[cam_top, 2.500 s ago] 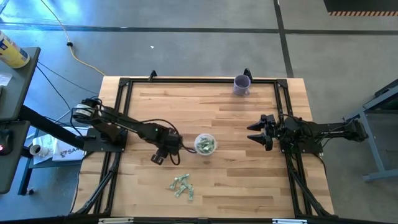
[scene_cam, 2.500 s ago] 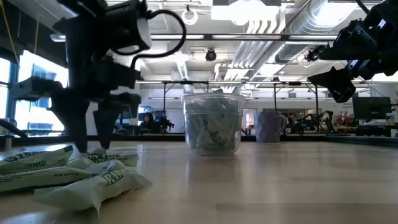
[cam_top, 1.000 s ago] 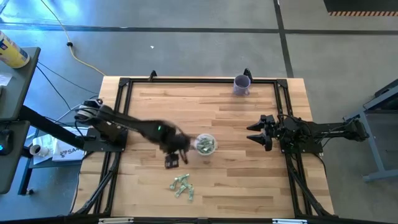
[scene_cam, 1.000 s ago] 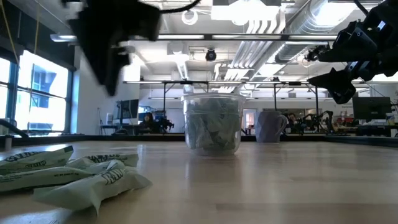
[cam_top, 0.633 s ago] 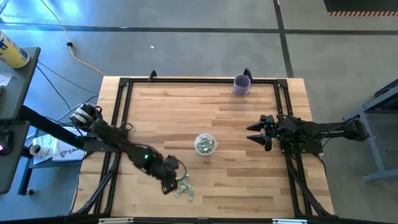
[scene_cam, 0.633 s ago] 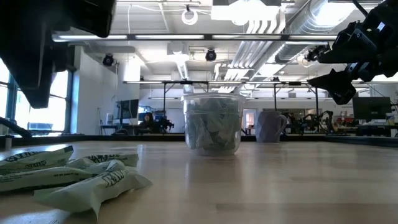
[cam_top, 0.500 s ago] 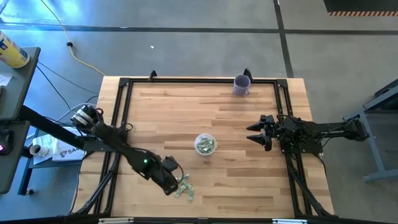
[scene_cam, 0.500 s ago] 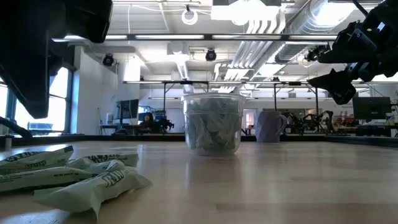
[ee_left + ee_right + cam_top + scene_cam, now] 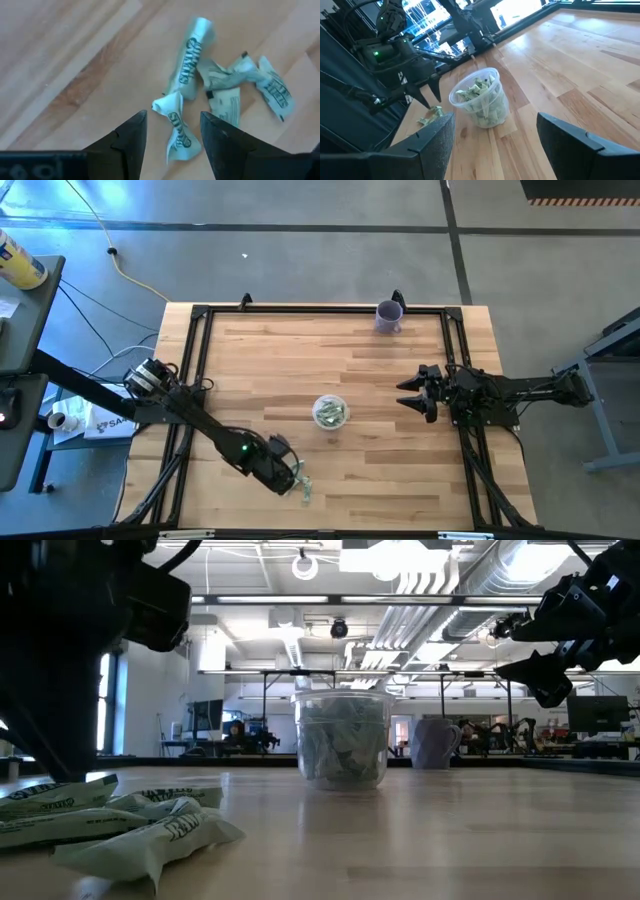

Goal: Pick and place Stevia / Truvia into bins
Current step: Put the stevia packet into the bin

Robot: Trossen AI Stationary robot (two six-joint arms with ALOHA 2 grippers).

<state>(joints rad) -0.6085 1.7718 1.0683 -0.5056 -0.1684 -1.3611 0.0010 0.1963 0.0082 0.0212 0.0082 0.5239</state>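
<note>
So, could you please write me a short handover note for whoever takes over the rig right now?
Left gripper: open, empty, poised over the loose Stevia sachets near the table's front edge, jaws either side of a twisted one.
Right gripper: open, empty, waiting at the right side.
Clear cup: mid-table, already holding a good many sachets.
Purple cup: back edge, not involved.
Left to do: grasp each of the few remaining sachets and drop it into the clear cup.

crinkled paper sachets (image 9: 186,120), clear glossy plastic cup (image 9: 481,101), smooth pale wood table (image 9: 400,470)
</note>
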